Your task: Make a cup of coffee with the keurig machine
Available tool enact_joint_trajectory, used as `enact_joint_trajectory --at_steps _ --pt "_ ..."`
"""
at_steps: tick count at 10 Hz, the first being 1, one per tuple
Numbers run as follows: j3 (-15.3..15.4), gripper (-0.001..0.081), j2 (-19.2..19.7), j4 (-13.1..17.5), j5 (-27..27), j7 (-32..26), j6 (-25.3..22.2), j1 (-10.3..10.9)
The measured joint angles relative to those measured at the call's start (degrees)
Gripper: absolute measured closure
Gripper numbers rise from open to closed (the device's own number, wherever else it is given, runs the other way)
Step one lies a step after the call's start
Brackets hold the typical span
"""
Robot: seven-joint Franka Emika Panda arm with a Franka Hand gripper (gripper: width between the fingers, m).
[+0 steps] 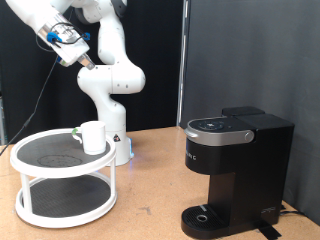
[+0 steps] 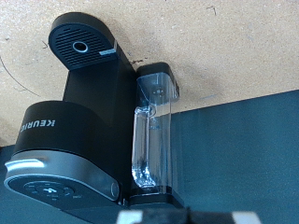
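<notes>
Open tabletop (image 1: 150,190) between rack (image 1: 62,180) and keurig machine (image 1: 235,170); cup (image 1: 93,137) unobstructed above.

Cup (image 1: 93,137) on rack (image 1: 30,190), tool (image 1: 84,62) aloft

Arm (image 1: 105,60) raised high, gripper (image 1: 87,64) angled downward, holding nothing.

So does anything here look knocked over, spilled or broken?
Nothing stands out. The keurig machine stands upright with its lid shut, the cup sits upright on the white two-tier stand, and the gripper hangs high above.
</notes>
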Motion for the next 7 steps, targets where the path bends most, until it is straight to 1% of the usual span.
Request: enact_joint_trajectory --at_steps 2,4,7 --pt "-0.7 0.0802 0.1 -0.1 -0.7 0.0 1.2 -0.5" --pt "-1.0 0.0802 0.6 -0.4 -0.8 0.9 4.1 -1.8" --pt "-1.7 0.0802 2.1 -0.4 -0.8 1.4 6.3 -2.3"
